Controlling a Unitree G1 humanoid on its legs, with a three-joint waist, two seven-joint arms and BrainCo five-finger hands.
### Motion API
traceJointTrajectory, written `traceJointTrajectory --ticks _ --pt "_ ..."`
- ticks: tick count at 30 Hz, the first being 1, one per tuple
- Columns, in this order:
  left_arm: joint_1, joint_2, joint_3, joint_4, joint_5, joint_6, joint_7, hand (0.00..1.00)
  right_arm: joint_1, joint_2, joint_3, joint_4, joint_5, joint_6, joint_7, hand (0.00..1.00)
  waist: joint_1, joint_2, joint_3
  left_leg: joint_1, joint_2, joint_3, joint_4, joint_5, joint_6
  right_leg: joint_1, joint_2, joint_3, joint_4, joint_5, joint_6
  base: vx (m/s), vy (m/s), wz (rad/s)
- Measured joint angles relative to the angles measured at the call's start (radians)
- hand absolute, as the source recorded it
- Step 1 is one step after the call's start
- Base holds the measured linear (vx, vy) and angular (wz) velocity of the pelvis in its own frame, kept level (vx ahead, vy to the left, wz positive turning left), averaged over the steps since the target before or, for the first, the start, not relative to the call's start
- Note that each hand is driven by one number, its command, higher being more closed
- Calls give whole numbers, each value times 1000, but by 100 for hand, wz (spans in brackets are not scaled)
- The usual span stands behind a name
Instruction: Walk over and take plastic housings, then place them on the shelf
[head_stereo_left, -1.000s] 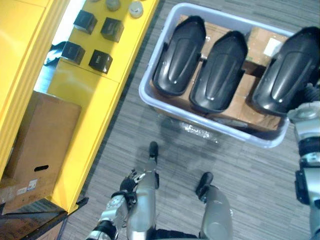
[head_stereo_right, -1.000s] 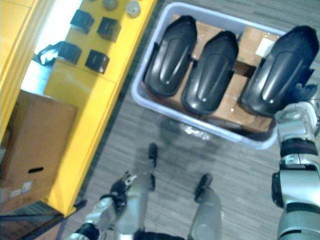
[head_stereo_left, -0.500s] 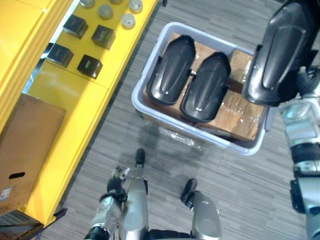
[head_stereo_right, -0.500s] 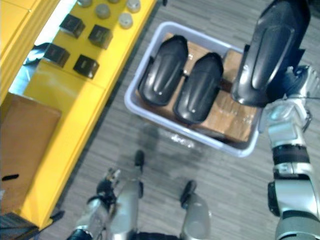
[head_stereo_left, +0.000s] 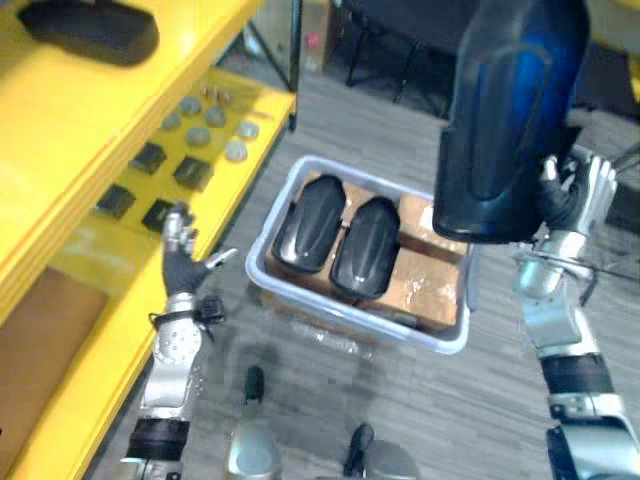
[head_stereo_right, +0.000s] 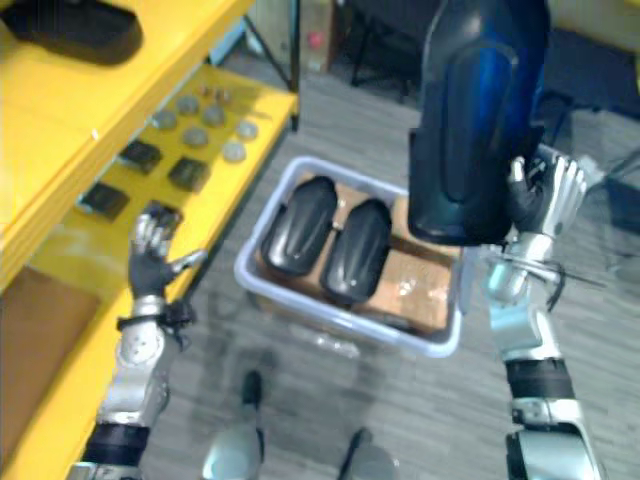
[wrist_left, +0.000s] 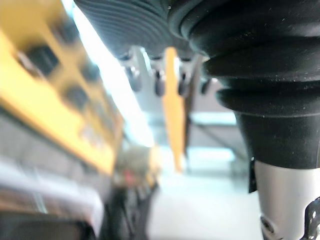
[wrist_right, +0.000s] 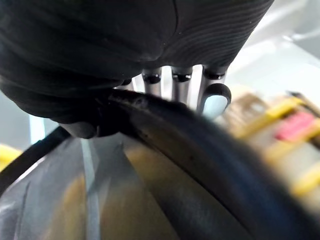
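No lettering, number or sign is legible. The plastic housing (head_stereo_left: 510, 110), upper right, shows a plain glossy face. The small dark boxes (head_stereo_left: 190, 172) on the yellow shelf (head_stereo_left: 100, 110), left, and a red mark on the cardboard box (head_stereo_left: 318, 20), upper centre, are too small to read.

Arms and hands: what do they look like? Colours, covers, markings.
Left arm and right arm: silver-grey segments with dark bands at the joints. Left hand and right hand: silver fingers with dark tips, dark ribbed cover over palm and thumb base. No markings legible.
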Motion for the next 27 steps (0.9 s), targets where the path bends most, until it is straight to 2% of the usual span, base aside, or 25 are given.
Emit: traceJointTrajectory --ticks 1,3,6,8,11,17,21,27 --pt "0 -8 -15 -6 -19 21 -23 0 -2 0 0 0 -5 -12 0 100 -1 9 -10 1 0 2 0 -4 0 0 0 0 -3 0 0 -131 3 -5" --pt "0 -46 -63 -9 -83 85 -89 0 -3 -1 7 0 -23 -38 2 100 -4 46 -33 5 3 13 -1 -11 -1 5 3 1 -17 8 -4 -114 15 -8" --pt "-5 -66 -105 -10 -153 160 -153 0 -8 -1 50 -1 -30 -65 15 100 -13 86 -57 15 9 22 -1 -10 -2 15 8 5 -43 19 -12 -128 15 -9" --pt "-19 -63 -117 -10 -185 191 -171 0 -17 -1 70 -1 -40 -72 28 100 -12 95 -63 12 19 25 -1 -2 -4 17 20 8 -65 36 -16 -91 -6 -8" --pt "-33 -60 -133 -10 -201 218 -184 0 -34 0 91 -1 -40 -84 60 100 -12 92 -65 12 24 24 -1 12 -8 28 28 9 -90 54 -18 -36 -11 -4" --pt "-51 -57 -139 -10 -222 219 -184 0 -60 31 153 -33 -39 -114 96 100 -10 92 -66 12 20 25 -1 20 -3 37 28 8 -103 69 -9 0 0 0" --pt "-78 -57 -172 -10 -240 217 -184 0 -59 64 208 -32 -38 -113 132 100 -9 92 -66 12 19 25 -1 20 -3 37 28 8 -101 71 -7 0 0 0" --pt "-101 -56 -195 -11 -258 206 -175 0 -59 112 290 10 -36 -114 135 100 -8 93 -68 11 20 23 -1 19 -2 37 28 8 -101 66 -14 0 0 0"
